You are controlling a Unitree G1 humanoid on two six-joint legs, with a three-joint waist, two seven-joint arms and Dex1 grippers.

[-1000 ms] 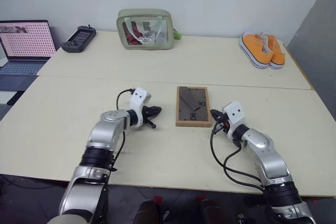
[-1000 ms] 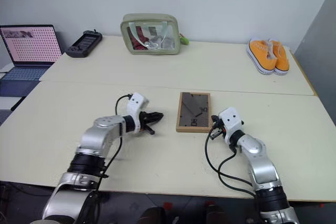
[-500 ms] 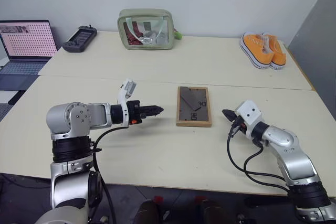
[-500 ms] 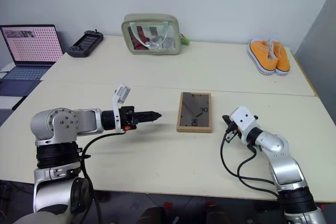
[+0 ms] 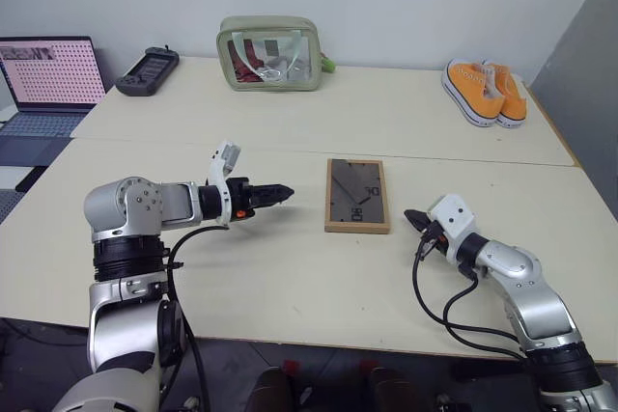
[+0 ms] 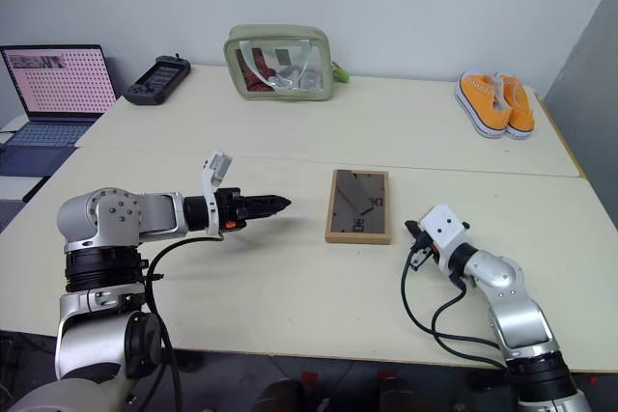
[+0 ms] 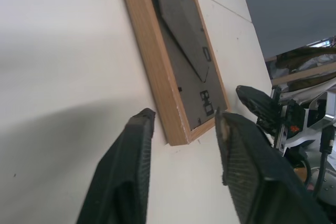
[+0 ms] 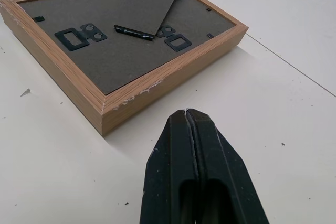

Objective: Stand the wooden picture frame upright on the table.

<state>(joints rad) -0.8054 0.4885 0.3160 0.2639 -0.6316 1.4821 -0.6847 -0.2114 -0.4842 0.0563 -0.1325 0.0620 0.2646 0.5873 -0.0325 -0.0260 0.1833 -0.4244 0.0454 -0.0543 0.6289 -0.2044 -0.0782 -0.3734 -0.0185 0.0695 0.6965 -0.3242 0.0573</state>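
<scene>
Left pincer point(image 5: 282, 192), fingers parted and grasping nothing, points at the wooden picture frame point(image 5: 356, 195), which lies flat, back panel up, on the desk point(image 5: 290, 277) toward its 3 o'clock. Frame long axis runs 12-to-6. Right pincer point(image 5: 413, 219), clenched empty, sits just off the frame's near right corner, judged nearer.

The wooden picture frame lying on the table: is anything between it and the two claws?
No. The wooden picture frame lies back-up on bare table, with the left gripper and right gripper at either side, each across an unobstructed gap.
</scene>
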